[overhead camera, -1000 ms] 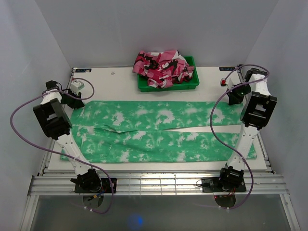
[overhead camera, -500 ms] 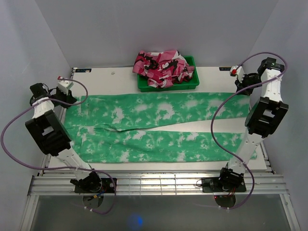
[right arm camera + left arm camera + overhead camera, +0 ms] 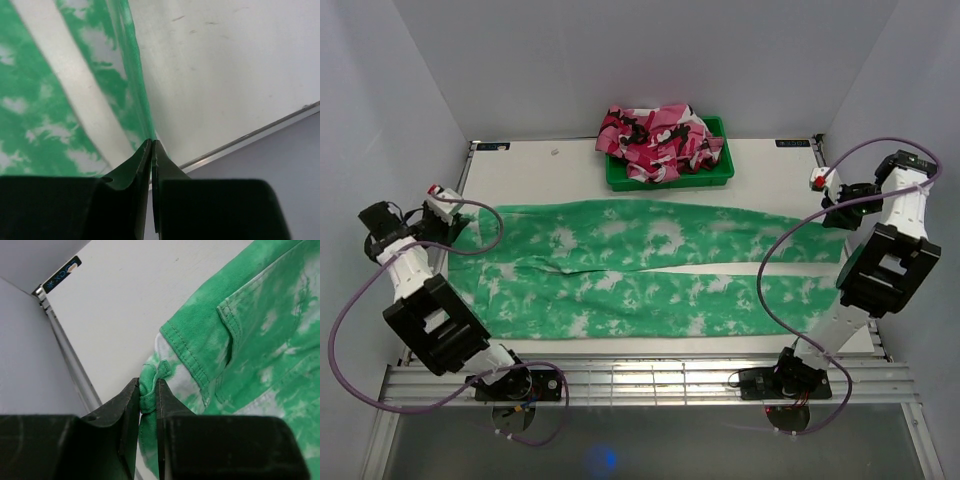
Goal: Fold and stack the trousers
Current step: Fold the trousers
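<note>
The green tie-dye trousers [image 3: 650, 270] lie spread across the white table, waist at the left, legs running right. My left gripper [image 3: 448, 222] is shut on the waistband corner [image 3: 150, 390] at the far left and holds it up. My right gripper [image 3: 838, 208] is shut on the hem of the far leg [image 3: 142, 120] at the right edge. The near leg [image 3: 660, 305] lies flat on the table. The far leg is stretched between both grippers.
A green bin [image 3: 720, 170] with a pink camouflage garment [image 3: 660, 138] stands at the back centre. The table's left rail [image 3: 70, 357] and right rail [image 3: 250, 137] run close to the grippers. White walls enclose the sides.
Both arms have swung outward and upward, lifting the far leg and waist. The grippers stay shut on the cloth.
</note>
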Action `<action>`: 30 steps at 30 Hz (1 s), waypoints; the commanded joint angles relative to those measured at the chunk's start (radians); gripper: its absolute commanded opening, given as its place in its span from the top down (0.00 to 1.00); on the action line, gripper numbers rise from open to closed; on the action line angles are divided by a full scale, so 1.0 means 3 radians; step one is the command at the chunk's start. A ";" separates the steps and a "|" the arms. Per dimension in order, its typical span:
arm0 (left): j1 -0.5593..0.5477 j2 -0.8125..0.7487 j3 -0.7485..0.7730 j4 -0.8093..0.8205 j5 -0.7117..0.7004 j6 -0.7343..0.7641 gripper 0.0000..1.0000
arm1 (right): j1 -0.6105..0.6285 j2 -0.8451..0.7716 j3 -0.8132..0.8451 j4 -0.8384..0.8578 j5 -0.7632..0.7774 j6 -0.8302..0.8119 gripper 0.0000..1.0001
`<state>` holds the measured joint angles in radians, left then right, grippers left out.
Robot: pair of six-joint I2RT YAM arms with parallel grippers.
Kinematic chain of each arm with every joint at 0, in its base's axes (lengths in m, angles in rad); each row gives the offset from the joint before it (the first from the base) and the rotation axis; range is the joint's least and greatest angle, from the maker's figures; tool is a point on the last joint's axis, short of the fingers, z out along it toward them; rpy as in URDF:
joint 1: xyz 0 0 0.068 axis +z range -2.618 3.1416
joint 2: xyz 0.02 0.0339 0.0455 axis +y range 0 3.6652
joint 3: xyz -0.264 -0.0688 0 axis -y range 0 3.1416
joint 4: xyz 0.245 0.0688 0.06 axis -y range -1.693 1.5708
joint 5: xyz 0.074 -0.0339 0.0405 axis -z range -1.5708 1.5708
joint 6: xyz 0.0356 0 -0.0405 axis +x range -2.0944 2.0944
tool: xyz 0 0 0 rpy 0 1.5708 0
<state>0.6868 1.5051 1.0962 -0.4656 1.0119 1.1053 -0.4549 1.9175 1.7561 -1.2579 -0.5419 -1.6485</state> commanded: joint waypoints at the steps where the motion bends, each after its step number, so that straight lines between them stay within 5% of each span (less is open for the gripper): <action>1: 0.0363 -0.0466 -0.0166 -0.0503 0.0421 0.0645 1.00 | -0.0196 -0.0648 -0.0529 -0.0169 0.0062 -0.0527 0.92; 5: 0.1022 -0.0691 -0.0361 -0.1455 0.0595 0.1508 1.00 | -0.0599 -0.1185 -0.1317 -0.0169 0.0134 -0.1028 0.92; 8: 0.1360 -0.0478 -0.0392 -0.2381 0.0340 0.2902 1.00 | -0.0865 -0.1497 -0.1879 -0.0158 0.0465 -0.1407 0.92; 12: 0.1658 -0.0104 -0.0448 -0.2759 -0.0273 0.3377 1.00 | -0.1091 -0.1524 -0.2355 -0.0016 0.0712 -0.1577 0.92; 21: 0.1326 0.0086 -0.1102 -0.1267 -0.1235 0.2304 1.00 | -0.0892 -0.1228 -0.2786 0.0690 0.0733 -0.0924 0.92; 26: 0.0493 0.0121 -0.1149 -0.0561 -0.1282 0.1105 1.00 | -0.0723 -0.0819 -0.2449 0.0854 0.0610 -0.0422 0.92; 30: 0.0017 0.0346 -0.0660 -0.0442 -0.1165 0.0524 1.00 | -0.0693 -0.0731 -0.2137 0.0798 0.0589 -0.0319 0.92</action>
<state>0.7681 1.5433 0.8249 -0.7136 0.6769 1.4567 -0.6674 1.6985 1.0351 -1.0416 -0.3412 -1.7977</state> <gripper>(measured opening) 0.254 0.079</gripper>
